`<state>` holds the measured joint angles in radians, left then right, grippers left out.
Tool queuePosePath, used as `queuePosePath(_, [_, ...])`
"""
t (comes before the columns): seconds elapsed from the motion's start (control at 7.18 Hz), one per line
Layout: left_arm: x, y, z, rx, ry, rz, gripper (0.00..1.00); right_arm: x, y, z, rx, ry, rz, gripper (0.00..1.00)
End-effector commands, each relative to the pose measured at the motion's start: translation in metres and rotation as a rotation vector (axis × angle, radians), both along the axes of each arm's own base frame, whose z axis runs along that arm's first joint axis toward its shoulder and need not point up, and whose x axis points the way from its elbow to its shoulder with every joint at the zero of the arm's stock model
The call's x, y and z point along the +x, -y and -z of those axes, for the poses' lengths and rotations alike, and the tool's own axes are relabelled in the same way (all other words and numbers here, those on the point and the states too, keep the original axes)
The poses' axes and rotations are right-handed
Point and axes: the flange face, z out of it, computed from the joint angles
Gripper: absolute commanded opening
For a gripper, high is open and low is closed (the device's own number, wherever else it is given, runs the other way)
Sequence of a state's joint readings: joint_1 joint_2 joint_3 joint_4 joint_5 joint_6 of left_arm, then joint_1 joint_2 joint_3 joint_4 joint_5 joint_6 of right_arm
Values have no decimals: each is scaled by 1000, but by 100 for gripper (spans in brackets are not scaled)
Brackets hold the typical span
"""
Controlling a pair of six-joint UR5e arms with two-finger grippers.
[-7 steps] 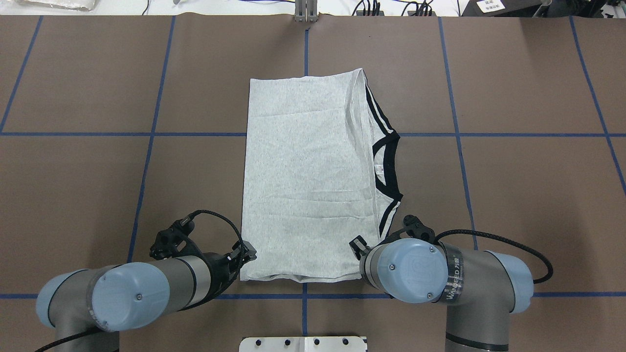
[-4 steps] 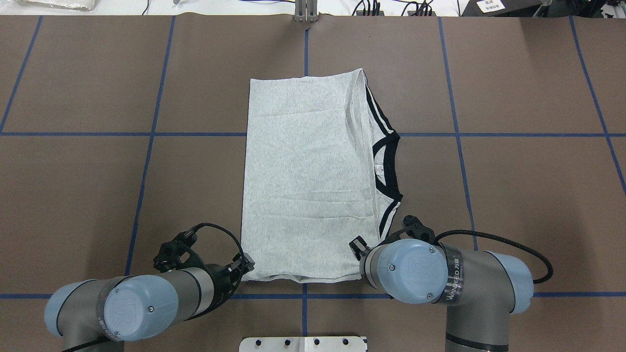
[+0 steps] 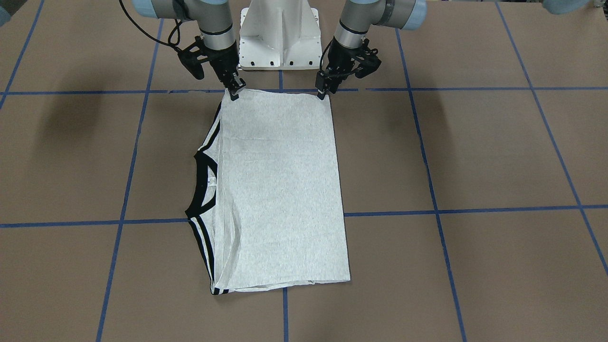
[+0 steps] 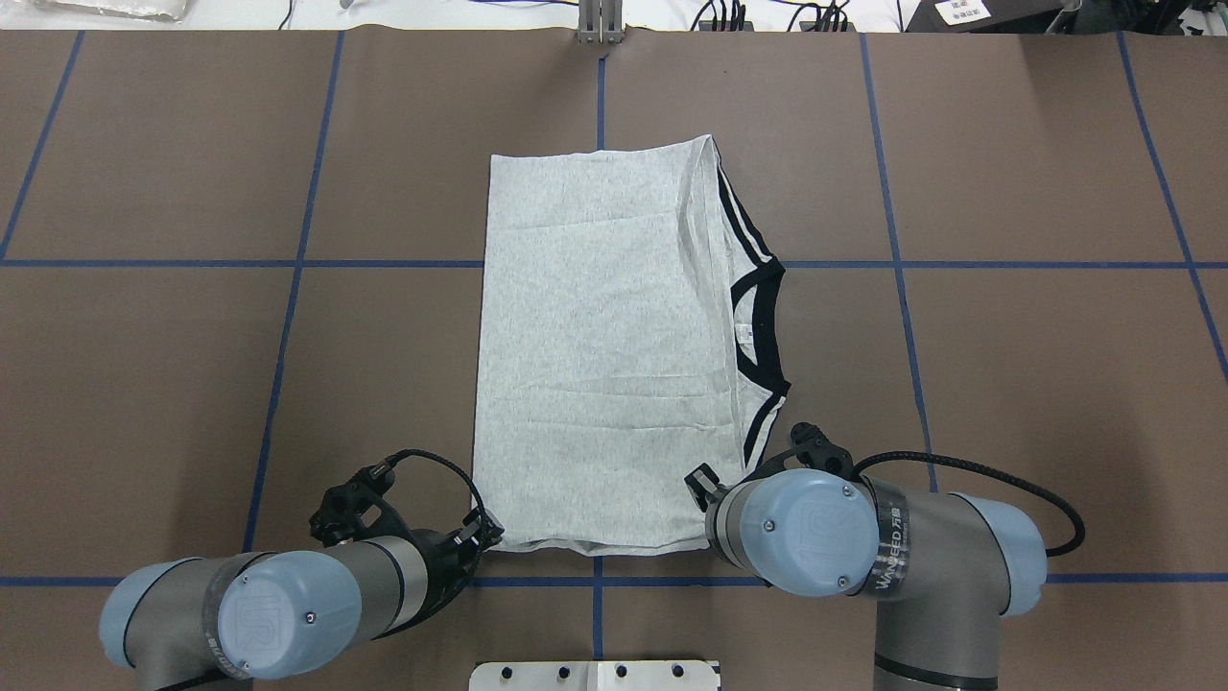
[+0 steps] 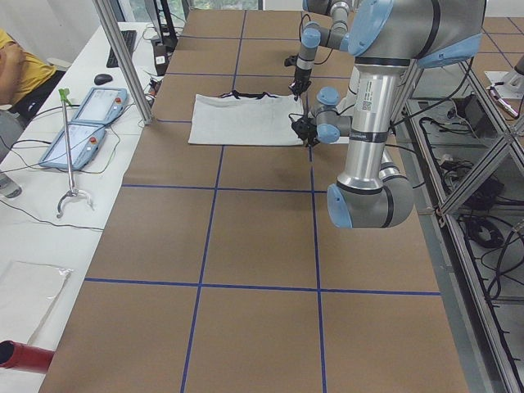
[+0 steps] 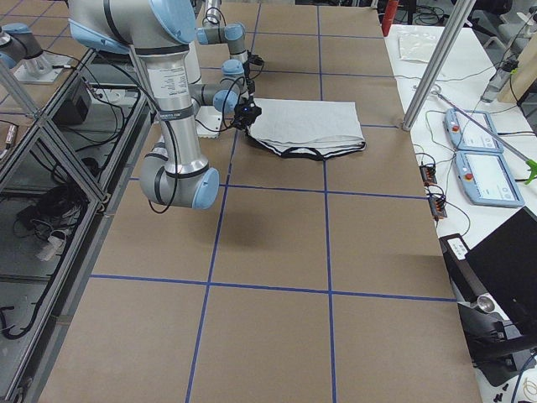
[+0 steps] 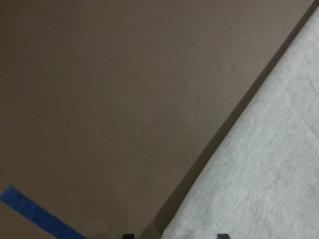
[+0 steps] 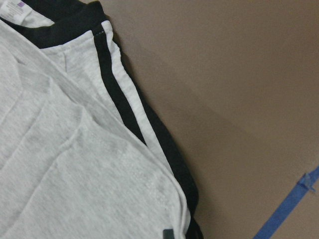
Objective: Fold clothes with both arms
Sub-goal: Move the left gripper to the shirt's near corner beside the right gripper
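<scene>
The clothes are one light grey T-shirt (image 4: 595,336) folded into a long rectangle on the brown table, with its black collar (image 4: 758,317) and black stripes on the robot's right side. My left gripper (image 3: 323,93) is low at the shirt's near left corner. In the left wrist view its fingertips (image 7: 128,235) stand apart, open, with the shirt's edge (image 7: 259,174) between them. My right gripper (image 3: 234,94) is at the near right corner. The right wrist view shows a single dark tip (image 8: 168,233) pressed on the grey cloth (image 8: 60,164), shut on that corner.
The white pedestal base (image 3: 280,33) stands just behind both grippers. Blue tape lines (image 4: 892,264) grid the table. Two teach pendants (image 5: 82,123) and a person's arm (image 5: 16,65) are at a side bench beyond a metal post (image 5: 123,61).
My left arm has drawn back toward the robot and its gripper has come down to the shirt's near left corner. The right arm and the shirt have not moved.
</scene>
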<state>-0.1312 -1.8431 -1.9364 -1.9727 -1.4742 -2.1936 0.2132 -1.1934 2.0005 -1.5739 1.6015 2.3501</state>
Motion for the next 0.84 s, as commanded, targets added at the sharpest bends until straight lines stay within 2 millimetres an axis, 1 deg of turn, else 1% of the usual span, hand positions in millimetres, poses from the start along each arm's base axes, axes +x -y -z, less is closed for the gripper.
queuePosePath(0.0, [1,0,1,0,-2,-1,57,0,0,1,0,1,0,0])
queuePosePath(0.14, [1,1,1,0,-2,1,47,0,0,1,0,1,0,0])
queuePosePath(0.28, [1,1,1,0,0,1,19,0,0,1,0,1,0,0])
queuePosePath(0.42, [1,1,1,-1,-2,3,0,1,1,1,0,1,-1,0])
queuePosePath(0.56, [0,6,1,-1,-2,11,0,1,1,1,1,3,-2,0])
queuePosePath(0.7, [-6,10,8,1,-16,20,0,1,1,1,1,3,-2,0])
